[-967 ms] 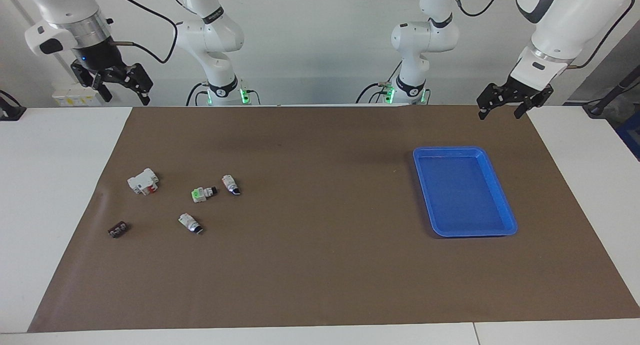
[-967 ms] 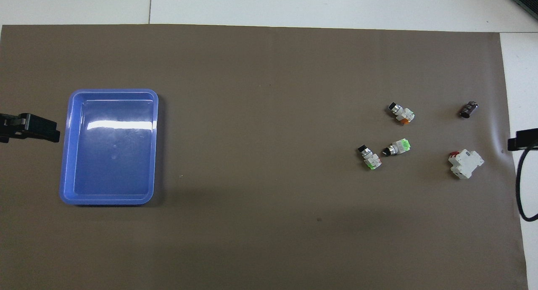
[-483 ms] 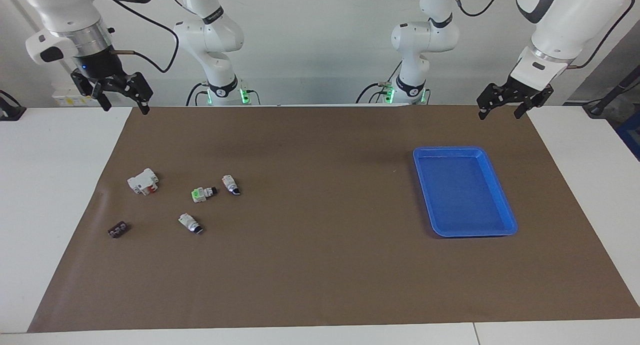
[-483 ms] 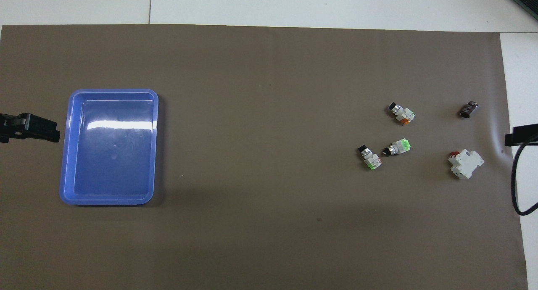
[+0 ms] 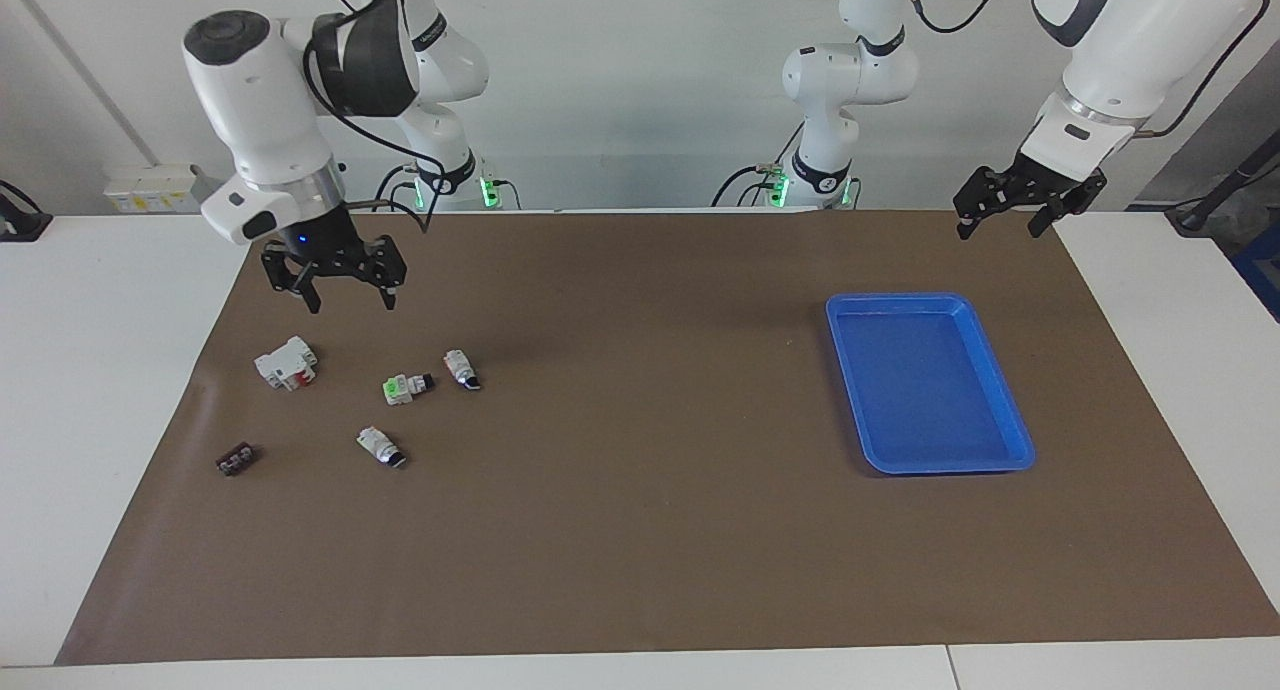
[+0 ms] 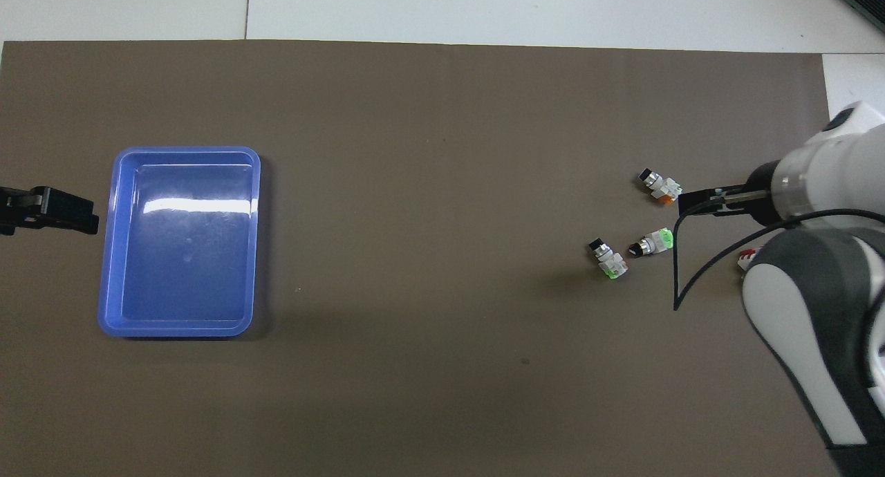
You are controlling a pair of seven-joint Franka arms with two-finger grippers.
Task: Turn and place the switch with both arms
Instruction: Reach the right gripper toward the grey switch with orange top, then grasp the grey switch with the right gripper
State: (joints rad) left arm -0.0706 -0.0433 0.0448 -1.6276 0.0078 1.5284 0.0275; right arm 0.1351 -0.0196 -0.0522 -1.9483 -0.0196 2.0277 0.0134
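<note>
Switch (image 5: 381,447) lies near green-faced switch (image 5: 406,387), unobstructed.

1. Facing cam sat high across the table (image 5: 120,390), looking back at both arm bases and the wall; it took in the whole brown mat (image 5: 640,530).
2. Overhead cam sat high above the robots' end, aimed steeply down and fwd, closer in; mat (image 6: 442,408) cropped at its bottom edge.
3. Both shared the mat, blue tray (image 5: 1008,408) (image 6: 257,186) and small parts, half a turn apart.
</note>
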